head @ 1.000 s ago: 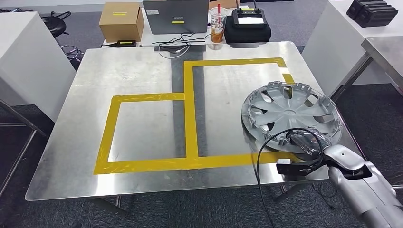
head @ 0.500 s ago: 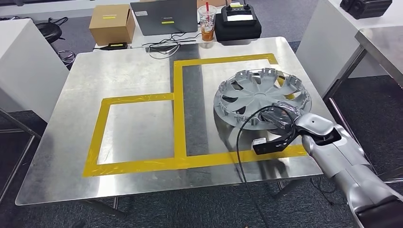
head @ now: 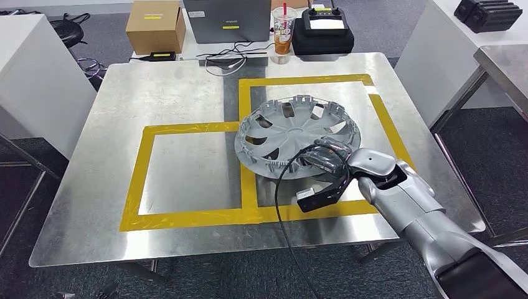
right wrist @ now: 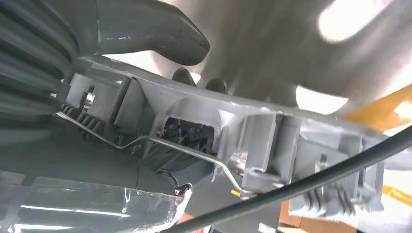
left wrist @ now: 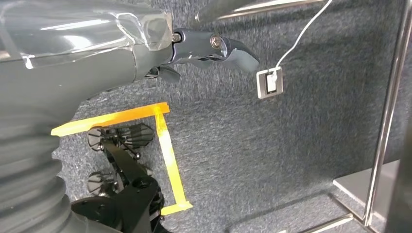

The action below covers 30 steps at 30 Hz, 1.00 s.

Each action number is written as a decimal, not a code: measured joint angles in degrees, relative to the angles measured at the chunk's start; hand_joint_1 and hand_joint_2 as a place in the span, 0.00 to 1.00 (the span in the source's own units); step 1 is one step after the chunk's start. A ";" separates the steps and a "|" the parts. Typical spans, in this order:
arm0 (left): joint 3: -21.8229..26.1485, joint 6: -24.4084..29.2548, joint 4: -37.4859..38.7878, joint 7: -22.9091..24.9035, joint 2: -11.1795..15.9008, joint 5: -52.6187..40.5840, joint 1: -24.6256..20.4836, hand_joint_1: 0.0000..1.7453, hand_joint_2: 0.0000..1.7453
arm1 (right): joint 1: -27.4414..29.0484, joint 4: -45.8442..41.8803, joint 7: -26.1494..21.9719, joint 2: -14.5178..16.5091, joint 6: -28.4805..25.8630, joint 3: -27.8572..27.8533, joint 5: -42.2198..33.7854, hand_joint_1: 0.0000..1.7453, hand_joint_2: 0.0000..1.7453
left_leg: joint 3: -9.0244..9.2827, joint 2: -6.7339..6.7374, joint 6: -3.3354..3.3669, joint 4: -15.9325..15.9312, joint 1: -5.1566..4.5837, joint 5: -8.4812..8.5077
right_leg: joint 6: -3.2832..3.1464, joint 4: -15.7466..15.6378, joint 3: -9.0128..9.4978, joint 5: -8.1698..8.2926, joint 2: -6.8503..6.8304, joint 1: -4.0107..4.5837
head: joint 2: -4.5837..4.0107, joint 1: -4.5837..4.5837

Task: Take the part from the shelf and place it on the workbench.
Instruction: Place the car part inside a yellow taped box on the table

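Note:
A silver wheel cover (head: 292, 131) hangs tilted just above the steel workbench (head: 174, 112), over the right yellow-taped square. My right hand (head: 328, 157) grips its near rim, with the fingers (right wrist: 160, 31) over the rim and the thumb underneath. In the right wrist view the rim's clips and wire ring (right wrist: 214, 145) pass close before the camera. My left hand (left wrist: 204, 48) hangs beside my body over the dark carpet, fingers curled in, with nothing in it.
Yellow tape (head: 249, 143) marks two squares on the bench. Behind it stand a cardboard box (head: 155, 26), a laptop (head: 227, 18), a drink cup (head: 284, 37) and a black case (head: 322, 34). A black cable (head: 283, 212) loops from my right wrist. White tables flank both sides.
My right arm has carried the wheel cover leftward from the bench's right edge to the middle of the right taped square. The head view has shifted slightly.

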 joint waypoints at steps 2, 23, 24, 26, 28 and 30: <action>-0.53 0.45 0.63 -0.15 0.23 -0.08 0.07 0.00 1.00 | 0.05 0.00 0.09 0.00 0.04 0.32 -0.31 1.00 1.00 | 0.00 -0.09 -0.13 0.21 0.01 -0.15 | 0.60 -4.68 2.10 2.19 -0.02 -0.01 | 0.00 0.01; -4.65 2.95 6.10 -1.88 4.02 1.92 1.15 0.00 0.00 | -0.61 6.03 4.40 0.15 0.33 1.51 -0.24 0.00 0.00 | -1.26 0.12 -1.85 1.75 -0.01 -1.24 | -1.00 -14.34 6.94 5.49 -0.06 0.12 | 0.00 -0.23; -4.68 3.01 6.27 -1.87 4.11 1.97 1.15 0.00 0.00 | -0.66 6.30 4.47 0.16 0.38 1.50 -0.22 0.00 0.00 | -1.05 0.12 -1.47 1.55 0.05 -1.09 | -0.66 -14.39 6.94 5.48 -0.07 0.06 | 0.00 -0.23; -4.79 3.04 6.55 -1.87 4.22 2.02 1.13 0.00 0.00 | -0.86 6.77 4.57 0.11 0.41 1.49 -0.21 0.00 0.00 | -0.54 0.17 -0.61 0.94 0.20 -0.60 | -0.31 -12.81 6.13 4.56 -0.11 -0.01 | 0.00 -0.16; -4.94 3.06 6.84 -1.87 4.25 2.05 1.07 0.00 0.00 | -1.03 7.24 4.62 0.06 0.46 1.49 -0.21 0.00 0.00 | -0.29 0.20 -0.11 0.62 0.23 -0.30 | -0.61 -6.70 3.21 1.83 -0.13 -0.03 | 0.00 -0.10; -5.01 3.07 7.16 -1.86 4.25 2.05 1.06 0.00 0.00 | -0.96 7.79 4.64 0.05 0.61 1.56 -0.21 0.00 0.00 | -0.34 0.14 0.02 0.64 0.10 -0.30 | -0.75 0.78 -0.45 -0.70 -0.13 -0.04 | 0.00 -0.10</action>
